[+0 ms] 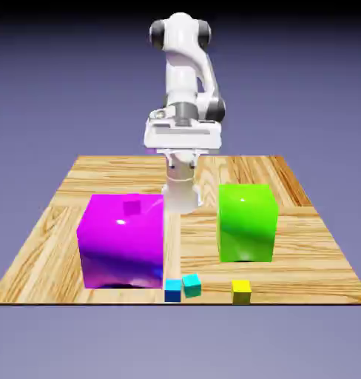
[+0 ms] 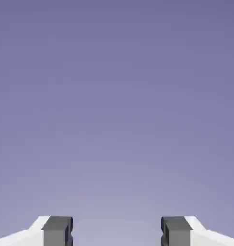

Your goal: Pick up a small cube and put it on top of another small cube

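The small cube [image 1: 172, 290], sky-blue, sits at the table's front edge. The other small cube [image 1: 191, 285], teal, touches it on the exterior view's right, turned slightly. My gripper [image 1: 180, 201] hangs behind and above the pair, between the two big blocks. In the hand view my gripper [image 2: 117, 233] is open: both grey fingertips [image 2: 56, 230] stand wide apart with nothing between them. That view shows only the plain backdrop, so neither cube appears in it.
A big magenta block [image 1: 123, 240] stands on the exterior view's left and a big green block [image 1: 247, 222] on its right, flanking the arm. A small yellow cube [image 1: 242, 291] lies near the wooden table's front edge [image 1: 302, 296].
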